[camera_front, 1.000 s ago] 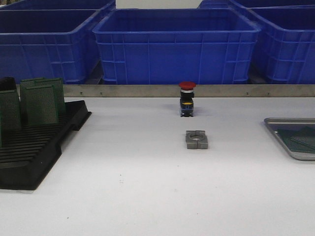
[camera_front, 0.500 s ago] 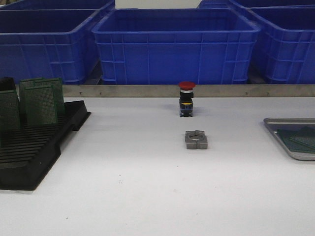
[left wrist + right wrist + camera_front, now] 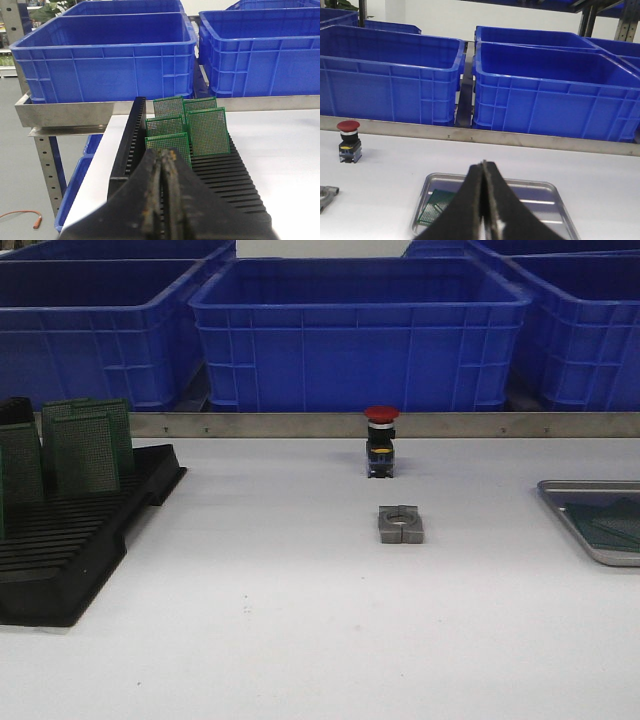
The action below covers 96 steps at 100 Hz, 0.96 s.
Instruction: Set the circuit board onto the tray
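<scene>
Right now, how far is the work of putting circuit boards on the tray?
Done: one green circuit board already lies flat in the tray. In hand: nothing; the left gripper and the right gripper are both shut and empty. Left: several circuit boards stand upright in the black slotted rack, so if more must go over, that part is not yet done.

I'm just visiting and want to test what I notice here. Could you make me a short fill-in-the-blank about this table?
1. The green circuit boards stand upright in a black ____.
2. The crates behind the table are ____ in colour.
3. The push button has a ____ cap.
4. One circuit board lies flat in the metal ____.

Missing words: rack; blue; red; tray
</scene>
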Available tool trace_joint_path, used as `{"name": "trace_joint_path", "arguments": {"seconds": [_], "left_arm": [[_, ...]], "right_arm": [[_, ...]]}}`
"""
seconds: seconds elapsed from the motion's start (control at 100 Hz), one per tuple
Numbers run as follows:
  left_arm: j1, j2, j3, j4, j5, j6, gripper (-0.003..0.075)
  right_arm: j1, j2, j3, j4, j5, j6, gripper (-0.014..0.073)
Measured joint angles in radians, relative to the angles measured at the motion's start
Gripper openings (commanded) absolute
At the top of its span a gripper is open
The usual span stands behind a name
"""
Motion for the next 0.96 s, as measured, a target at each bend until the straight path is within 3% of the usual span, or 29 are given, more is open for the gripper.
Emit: {"name": "trace_joint_path", "arguments": {"seconds": [0.47, 0.96], "left_arm": [[0.000, 0.000, 0.000, 0.000, 0.000, 0.000, -0.0020], [0.000, 0.000, 0.000, 0.000, 0.000, 0.000, -0.0020]], "right_arm": [[0.050, -0.003, 0.000, 0.087, 0.044, -0.060, -0.0062], [0.050, -0.003, 0.000, 0.093, 0.044, -0.066, -0.0062]]}}
